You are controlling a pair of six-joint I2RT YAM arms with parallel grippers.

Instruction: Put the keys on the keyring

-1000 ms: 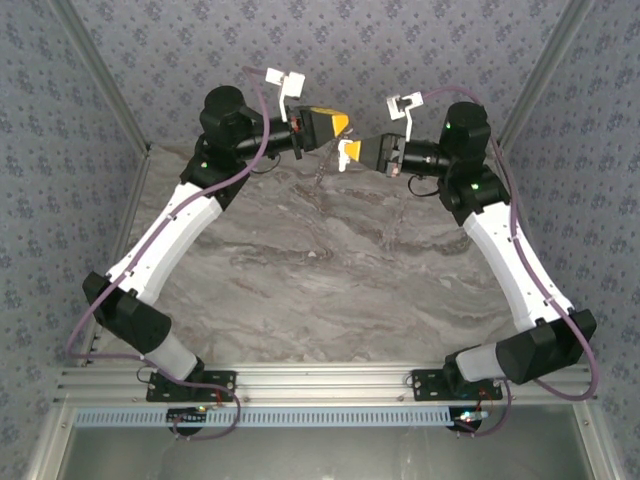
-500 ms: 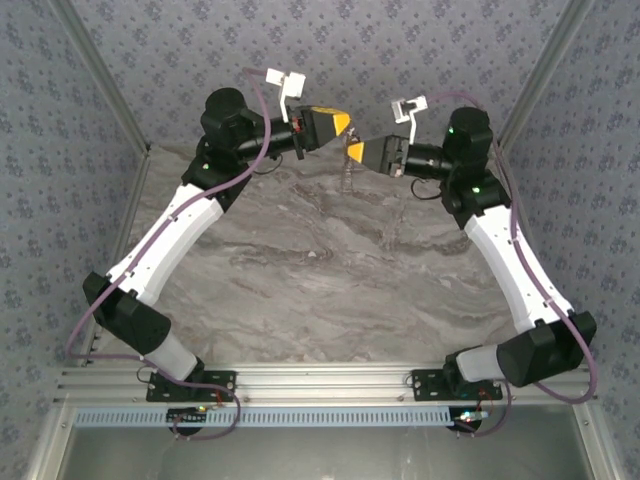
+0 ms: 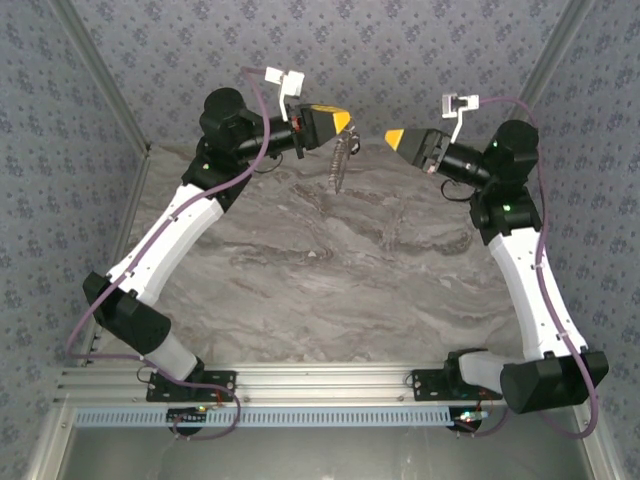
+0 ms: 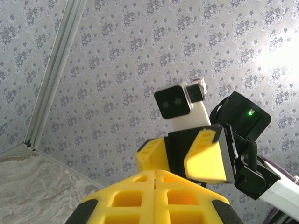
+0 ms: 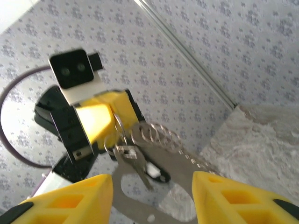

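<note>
My left gripper point(image 3: 345, 122) is raised above the far side of the table and shut, and the keyring point(image 3: 340, 168) hangs down from its yellow tip. In the right wrist view the keyring point(image 5: 180, 161) is a grey loop with several small rings, dangling from the left gripper point(image 5: 110, 119). A slim dark key point(image 5: 136, 164) with a pale end hangs from a small ring beside it. My right gripper point(image 3: 393, 137) stands open to the right, apart from the keyring, with nothing between its fingers point(image 5: 60, 200). In the left wrist view the left gripper point(image 4: 155, 171) is pressed shut, facing the open right gripper point(image 4: 180, 156).
The grey marbled table top point(image 3: 330, 270) lies below both raised grippers. Patterned walls enclose the back and sides. An aluminium rail point(image 3: 320, 385) with the arm bases runs along the near edge.
The right gripper has opened and drawn back to the right, away from the left gripper. The keyring now hangs from the left gripper alone. The left arm has stayed put.
</note>
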